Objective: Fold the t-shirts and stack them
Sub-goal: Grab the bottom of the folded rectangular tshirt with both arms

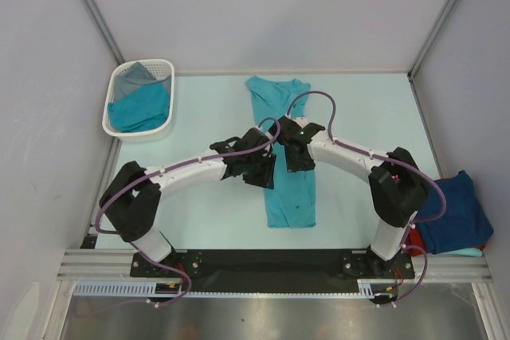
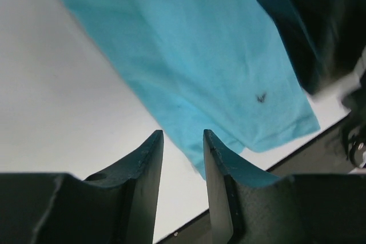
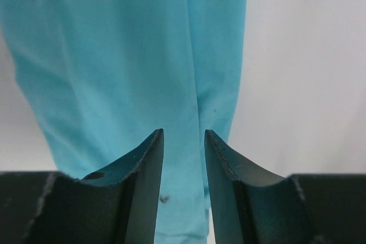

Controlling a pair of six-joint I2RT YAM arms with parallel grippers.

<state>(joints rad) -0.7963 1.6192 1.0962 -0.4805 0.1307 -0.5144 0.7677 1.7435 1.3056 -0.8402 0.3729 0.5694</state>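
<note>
A teal t-shirt (image 1: 288,189) lies flat in a long narrow strip down the middle of the table, collar end far, hem near. It also shows in the left wrist view (image 2: 194,55) and the right wrist view (image 3: 126,55). My left gripper (image 1: 259,166) hovers at the strip's left edge, jaws open and empty (image 2: 183,141). My right gripper (image 1: 300,157) hovers over the strip's middle, jaws open and empty (image 3: 184,141). A navy blue t-shirt (image 1: 454,212) lies folded on a red one (image 1: 416,238) at the right edge.
A white slotted basket (image 1: 119,89) at the far left holds a teal shirt (image 1: 142,109) and a grey one (image 1: 137,76). Grey walls enclose the table on three sides. A black rail (image 1: 263,262) runs along the near edge.
</note>
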